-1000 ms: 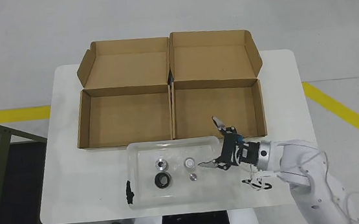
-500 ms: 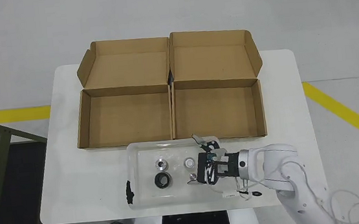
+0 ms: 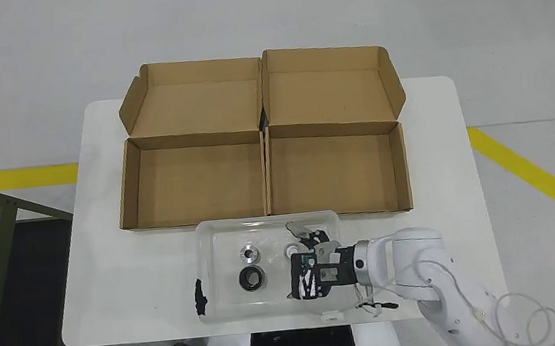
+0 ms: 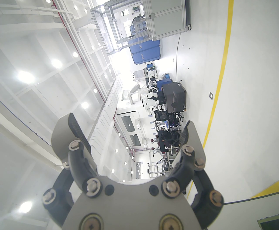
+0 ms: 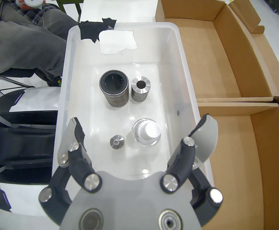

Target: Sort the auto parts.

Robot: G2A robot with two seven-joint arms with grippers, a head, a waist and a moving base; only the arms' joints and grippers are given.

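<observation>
Right jaws gape wide over the clear bin, nearest its small steel plug and white-capped part; bushing and linear bearing stand farther in. Best to centre on one part, descend straight, avoiding neighbours.

On my feed the bin reads as milky, see-through plastic carrying torn black tape and a white paper label. Its parts are a dark grey bearing with a black bore, a silver bushing, a small silver plug and a clear piece with a white cap. I see plain brown cardboard boxes, a white tabletop, a yellow floor line, and a right tool of pale grey metal with black ribbed pads.
</observation>
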